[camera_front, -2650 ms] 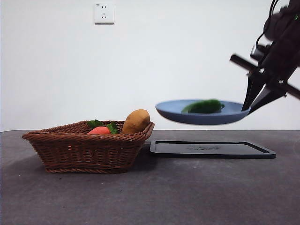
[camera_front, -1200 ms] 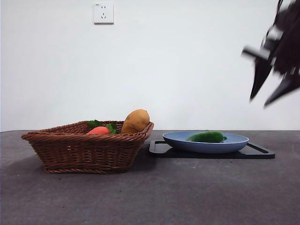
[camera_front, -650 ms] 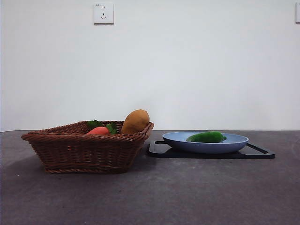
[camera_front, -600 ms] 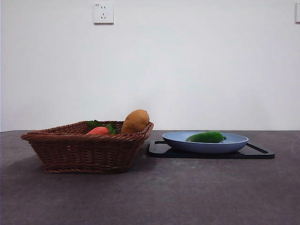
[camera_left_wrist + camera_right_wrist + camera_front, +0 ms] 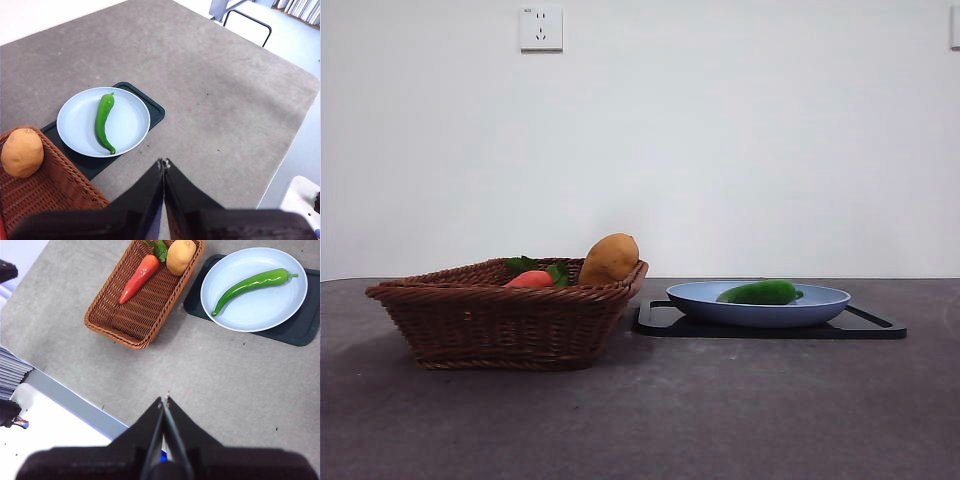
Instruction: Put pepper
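Since the pepper (image 5: 760, 292) lies on the blue plate (image 5: 710, 300) and the plate sits on the black tray (image 5: 875, 326), the job looks done. Both the left gripper (image 5: 164, 165) and right gripper (image 5: 165, 402) wait high up, pinched closed and empty. Earlier, one gripper carried the plate; now it is gone from the front view.

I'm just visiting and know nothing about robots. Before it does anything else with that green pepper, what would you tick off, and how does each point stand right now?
1. Pepper lying inside the blue plate: ok.
2. Plate resting on the black tray: ok.
3. Left gripper raised clear of the plate, jaws shut, holding nothing: ok.
4. Right gripper high above the table, jaws shut, holding nothing: ok.
5. Potato and carrot inside the basket: ok.
6. Plate centred on the tray: cannot tell.
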Controlling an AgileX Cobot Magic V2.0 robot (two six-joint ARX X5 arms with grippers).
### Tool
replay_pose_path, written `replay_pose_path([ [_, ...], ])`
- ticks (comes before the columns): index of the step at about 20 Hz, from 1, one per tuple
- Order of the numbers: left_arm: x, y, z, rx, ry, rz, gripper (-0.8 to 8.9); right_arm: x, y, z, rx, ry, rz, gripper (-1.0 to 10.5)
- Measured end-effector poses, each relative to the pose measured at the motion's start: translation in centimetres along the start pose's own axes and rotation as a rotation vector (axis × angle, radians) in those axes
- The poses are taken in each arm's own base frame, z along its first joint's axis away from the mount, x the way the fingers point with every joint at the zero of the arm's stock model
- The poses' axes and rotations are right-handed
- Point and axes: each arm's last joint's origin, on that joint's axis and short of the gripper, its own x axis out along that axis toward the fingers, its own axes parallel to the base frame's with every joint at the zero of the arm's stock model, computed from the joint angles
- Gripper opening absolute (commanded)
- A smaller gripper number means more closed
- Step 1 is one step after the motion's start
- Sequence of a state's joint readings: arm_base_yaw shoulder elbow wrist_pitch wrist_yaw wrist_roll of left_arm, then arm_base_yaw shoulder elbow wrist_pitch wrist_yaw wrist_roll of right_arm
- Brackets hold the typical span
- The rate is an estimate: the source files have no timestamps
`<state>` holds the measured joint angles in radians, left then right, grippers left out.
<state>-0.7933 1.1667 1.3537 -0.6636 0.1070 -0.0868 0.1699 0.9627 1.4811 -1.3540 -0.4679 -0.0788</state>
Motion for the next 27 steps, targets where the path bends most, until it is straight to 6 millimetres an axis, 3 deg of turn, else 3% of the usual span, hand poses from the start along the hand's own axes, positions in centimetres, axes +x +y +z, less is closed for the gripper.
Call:
replay_pose_path([
  [6,0.0,0.0,0.0,0.018,0.0,0.004,0.08,0.0,0.0,0.0,0.0,0.0,0.0,0.1],
  [9,-1.0,1.7,0.3,0.029,-0.045,0.153,0.08,0.0,0.0,0.0,0.0,0.0,0.0,0.1],
  [12,-5.6,4.0,0.9,0.011,-0.195,0.32,0.08,0.0,0.0,0.0,0.0,0.0,0.0,0.1],
  [16,-12.4,4.9,-0.1,0.049,-0.412,0.537,0.08,0.0,0.0,0.0,0.0,0.0,0.0,0.1],
  [18,-14.1,5.3,-1.9,0.071,-0.497,0.662,0.08,0.0,0.0,0.0,0.0,0.0,0.0,0.1],
  [21,-15.0,5.5,-5.9,0.093,-0.582,0.836,0.08,0.0,0.0,0.0,0.0,0.0,0.0,0.1],
  [24,-14.2,5.9,-10.5,0.092,-0.636,0.976,0.08,0.0,0.0,0.0,0.0,0.0,0.0,0.1],
  [27,-11.9,7.0,-15.5,0.076,-0.616,1.019,0.08,0.0,0.0,0.0,0.0,0.0,0.0,0.1],
])
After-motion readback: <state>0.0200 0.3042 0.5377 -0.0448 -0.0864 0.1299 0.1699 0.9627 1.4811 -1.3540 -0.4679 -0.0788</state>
